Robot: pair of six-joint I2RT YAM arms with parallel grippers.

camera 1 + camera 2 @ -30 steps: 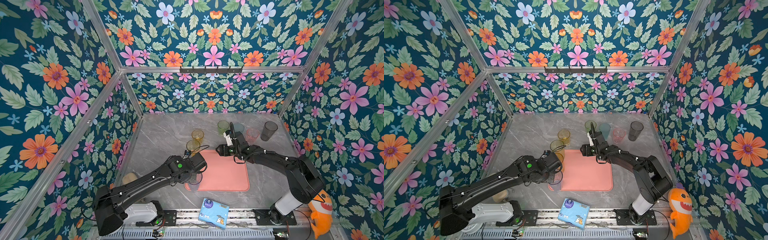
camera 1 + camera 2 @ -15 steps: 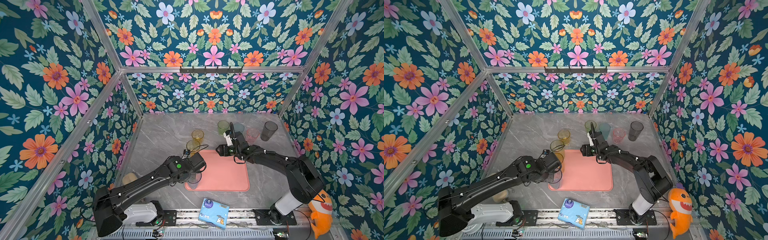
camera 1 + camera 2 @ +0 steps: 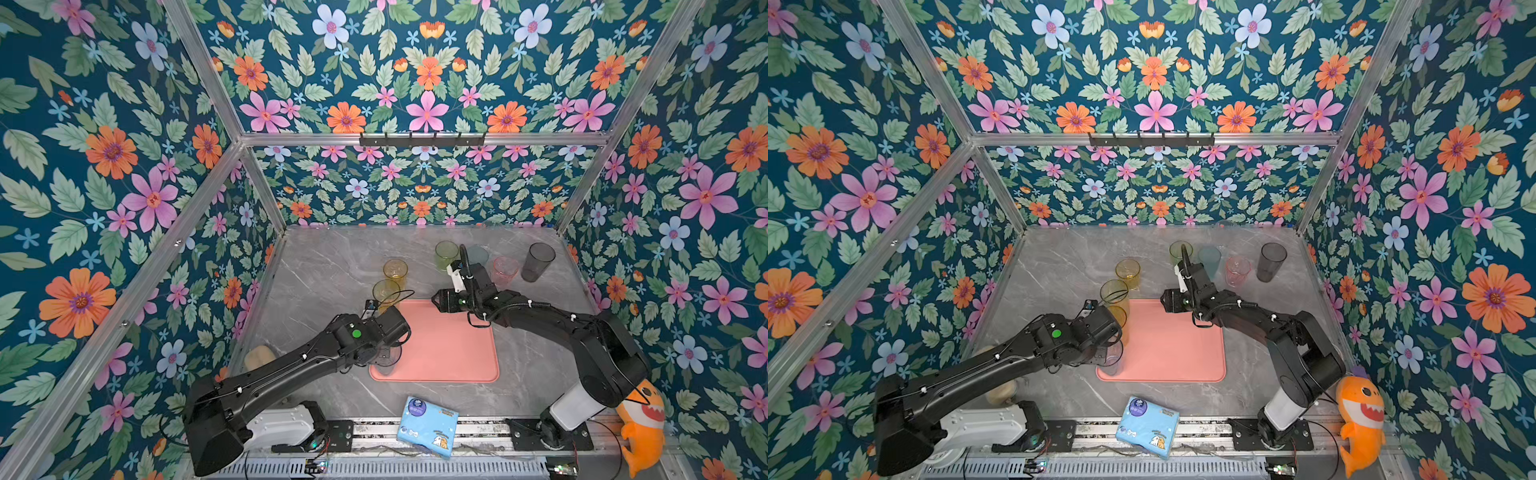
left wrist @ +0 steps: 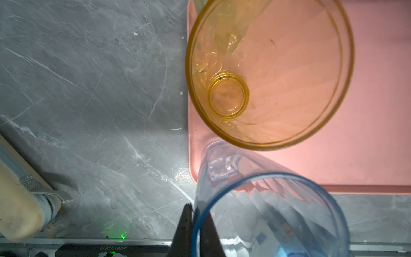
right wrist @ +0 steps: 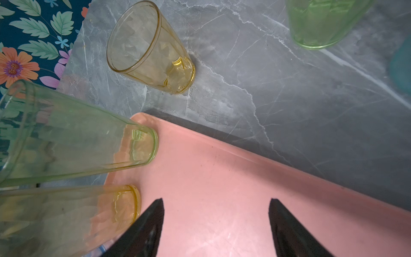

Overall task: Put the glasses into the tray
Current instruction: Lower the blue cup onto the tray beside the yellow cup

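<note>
Salmon-pink is the tray (image 3: 449,353), lying in the middle of the grey marble bench (image 3: 324,266), and the glasses I have brought to it are gathered along its left side. My left hand (image 4: 194,208) is pinched tight on the rim of a blue-tinted glass (image 4: 278,213), one finger inside the wall and one outside. Its base is over the tray's near left corner, though I cannot tell whether it rests there or hangs just above. Just beyond it a tall amber glass (image 4: 266,73) stands upright on the tray, and a tall yellow-green glass (image 5: 77,142) stands in the far left corner. My right hand (image 5: 215,201) hangs over the far part of the tray with its fingers spread wide and nothing between them. Off the tray, on the bench behind it, a short yellow glass (image 3: 395,269) stands near that far left corner. Further right, a green glass (image 3: 445,253), a teal glass (image 3: 478,254), a pink glass (image 3: 505,270) and a tall smoky grey glass (image 3: 538,262) stand in a loose row. A light-blue tissue packet (image 3: 428,419) lies at the front edge of the bench
</note>
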